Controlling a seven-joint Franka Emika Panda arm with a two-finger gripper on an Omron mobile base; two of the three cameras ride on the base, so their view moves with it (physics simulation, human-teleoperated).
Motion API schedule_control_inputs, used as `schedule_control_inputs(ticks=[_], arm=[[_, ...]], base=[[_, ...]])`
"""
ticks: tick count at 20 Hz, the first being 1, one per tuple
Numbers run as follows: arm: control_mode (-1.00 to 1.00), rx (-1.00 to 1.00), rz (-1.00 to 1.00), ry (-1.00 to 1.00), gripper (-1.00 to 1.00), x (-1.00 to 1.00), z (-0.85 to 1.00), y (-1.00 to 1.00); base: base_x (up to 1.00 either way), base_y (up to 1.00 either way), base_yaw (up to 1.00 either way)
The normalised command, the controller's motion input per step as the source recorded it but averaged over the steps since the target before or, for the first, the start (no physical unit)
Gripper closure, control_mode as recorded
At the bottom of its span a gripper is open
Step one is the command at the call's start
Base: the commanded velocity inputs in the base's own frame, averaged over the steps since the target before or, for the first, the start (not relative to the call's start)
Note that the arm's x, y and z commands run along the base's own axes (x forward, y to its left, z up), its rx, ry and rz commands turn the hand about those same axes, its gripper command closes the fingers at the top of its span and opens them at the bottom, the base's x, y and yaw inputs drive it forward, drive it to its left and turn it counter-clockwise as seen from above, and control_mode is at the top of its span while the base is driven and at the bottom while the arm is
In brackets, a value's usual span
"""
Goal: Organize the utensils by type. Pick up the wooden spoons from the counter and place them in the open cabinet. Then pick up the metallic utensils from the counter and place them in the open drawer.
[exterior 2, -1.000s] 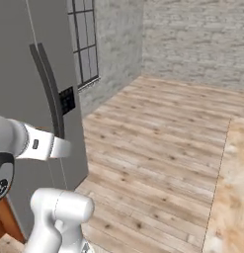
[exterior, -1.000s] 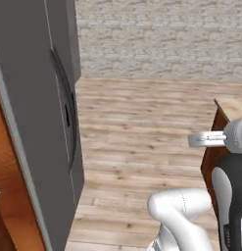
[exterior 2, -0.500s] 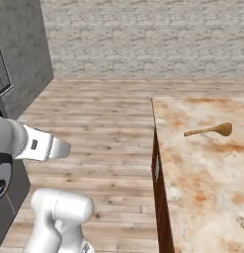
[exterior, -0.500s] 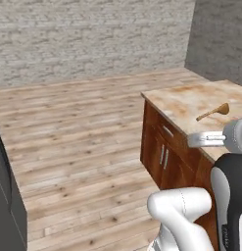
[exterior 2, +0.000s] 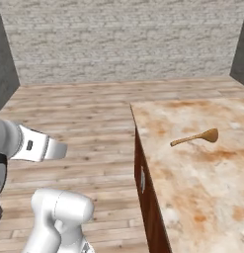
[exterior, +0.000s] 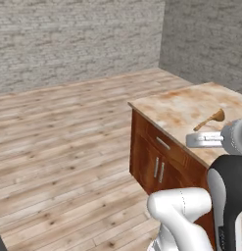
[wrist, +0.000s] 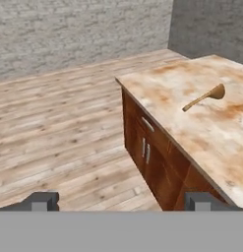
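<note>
Your end effector (wrist: 121, 202) hangs in the air with its two fingertips (wrist: 42, 201) spread wide apart and nothing between them, out over the plank floor (wrist: 59, 123) rather than over the counter (wrist: 201, 113). From the hand view, the counter lies ahead and to the right of the end effector, its far left corner pointing away from you. One wooden spoon (wrist: 204, 97) lies flat on that marbled top, well apart from the end effector, ahead and to its right, with the bowl at the far right end and the handle running back toward the left. In the right base view you see the same wooden spoon (exterior 2: 195, 138) alone on the counter (exterior 2: 192, 183), away from the edge. Below the top, the reddish-brown fronts (wrist: 152, 157) carry short silver handles (wrist: 145, 150), closer to the end effector than the spoon. A grey brick wall (wrist: 69, 29) stands far beyond.
</note>
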Motion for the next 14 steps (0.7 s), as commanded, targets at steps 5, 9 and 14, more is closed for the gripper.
schedule_control_inputs(ticks=[5,9,14], arm=[[1.00,0.00,0.00,0.00,-1.00,0.00,0.00,0.00],[1.00,0.00,0.00,0.00,-1.00,0.00,0.00,0.00],[1.00,0.00,0.00,0.00,-1.00,0.00,0.00,0.00]], base=[[0.05,0.30,-0.41],[-0.18,0.20,-0.64],[0.04,0.53,-0.57]])
